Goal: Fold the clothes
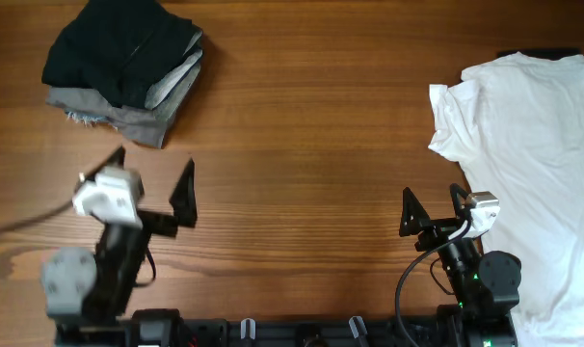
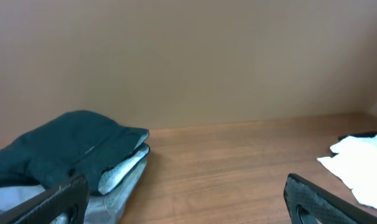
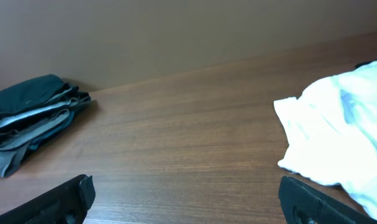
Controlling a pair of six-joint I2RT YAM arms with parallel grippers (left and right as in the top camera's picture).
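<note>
A white T-shirt (image 1: 533, 164) lies spread and unfolded at the table's right side; it also shows in the right wrist view (image 3: 341, 137) and the left wrist view (image 2: 363, 162). A stack of folded clothes (image 1: 123, 67), dark on top and grey below, sits at the far left; it shows in the left wrist view (image 2: 70, 158) and the right wrist view (image 3: 30, 118). My left gripper (image 1: 149, 178) is open and empty, just in front of the stack. My right gripper (image 1: 432, 204) is open and empty, beside the shirt's left edge.
The wooden table (image 1: 311, 125) runs between the stack and the shirt. A dark object (image 1: 543, 53) peeks out behind the shirt's far edge. A plain wall stands behind the table in both wrist views.
</note>
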